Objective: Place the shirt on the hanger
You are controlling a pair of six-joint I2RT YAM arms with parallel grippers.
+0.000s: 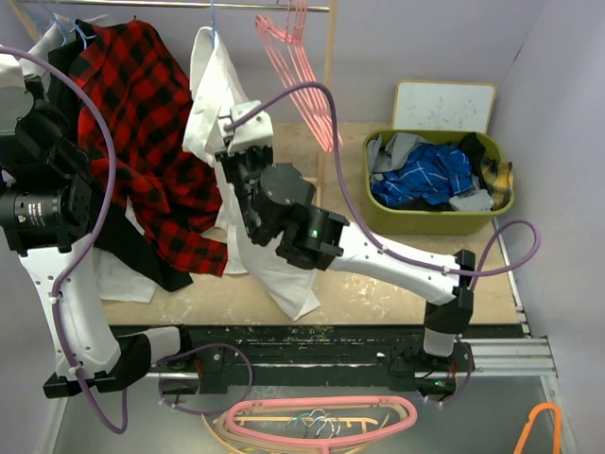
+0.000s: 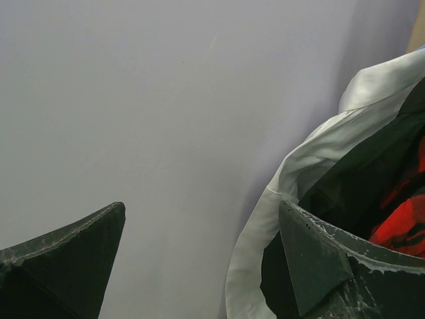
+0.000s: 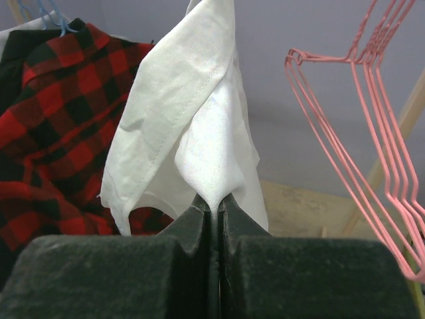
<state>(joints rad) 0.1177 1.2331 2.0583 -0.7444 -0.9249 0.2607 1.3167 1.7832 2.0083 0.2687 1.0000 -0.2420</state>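
Now the shirt [image 1: 213, 123] is seen draped down from the rail [image 1: 189, 7], white and loose, with its lower part trailing over the table [image 1: 397, 284]. Just above its top, a thin light-blue line is made out at the rail: that is the hanger [image 1: 213, 24], and only this much of it can be told. The right gripper [image 1: 230, 121] is raised to the shirt's upper part. From the wrist view the right gripper [image 3: 214, 203] is shown clenched, fingers pressed together, with a fold of the shirt [image 3: 199, 119] pinched between the tips and fanning upward.

To the left, touching the shirt's side, the red-and-black plaid shirt [image 1: 142, 123] is hung. To the right, a bunch of pink hangers [image 1: 298, 66] is seen on the same rail, apart from the cloth.

Over on the other side, the left gripper [image 2: 201, 209] is held wide apart against the lilac wall, and nothing is caught between its fingers. A white cloth edge [image 2: 292, 173] over dark and red fabric is seen by its right-hand finger; whether it is touched cannot be told.

Well apart on the right, a green bin [image 1: 440, 219] with a blue checked garment [image 1: 430, 175] is seen
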